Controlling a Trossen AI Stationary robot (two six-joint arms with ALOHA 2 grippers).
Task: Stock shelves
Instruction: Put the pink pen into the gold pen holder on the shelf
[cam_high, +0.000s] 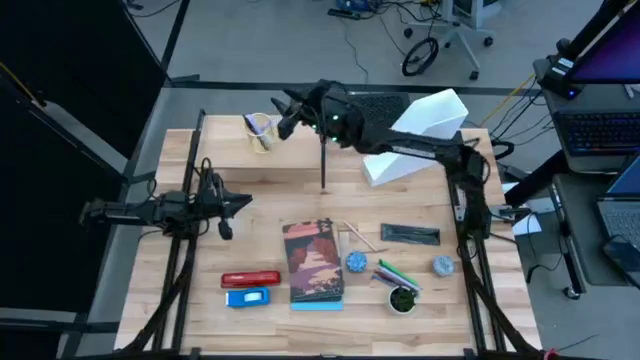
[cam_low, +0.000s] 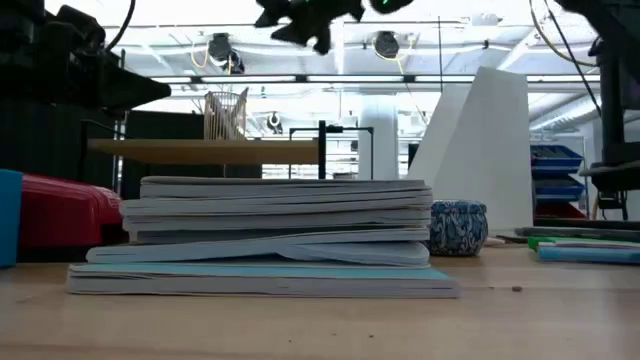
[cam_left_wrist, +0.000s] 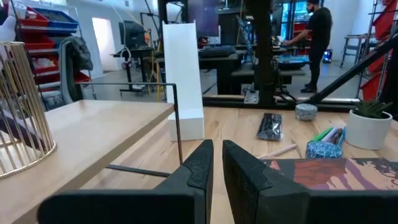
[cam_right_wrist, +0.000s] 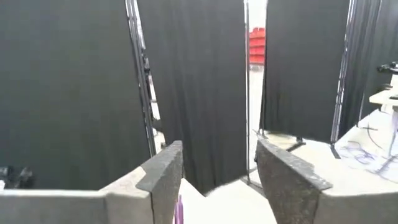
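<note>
The low wooden shelf (cam_high: 290, 165) stands on thin black legs at the table's far side. A gold wire cup (cam_high: 262, 131) with pens stands on the middle of the shelf. The white file holder (cam_high: 425, 135) stands right of the shelf. My right gripper (cam_high: 282, 108) hovers open high above the shelf, beside the cup, with nothing between its fingers (cam_right_wrist: 163, 168). In the low view it shows at the top (cam_low: 310, 25). My left gripper (cam_high: 245, 203) waits shut and empty at the table's left, pointing toward the right edge (cam_left_wrist: 217, 155).
A stack of books (cam_high: 315, 262) lies near the table's middle front. A red stapler (cam_high: 250, 279) and a blue item (cam_high: 248, 297) lie to its left. To its right are a black pouch (cam_high: 410, 234), markers (cam_high: 395, 272), a small potted plant (cam_high: 402, 298) and two patterned round objects (cam_high: 443, 265).
</note>
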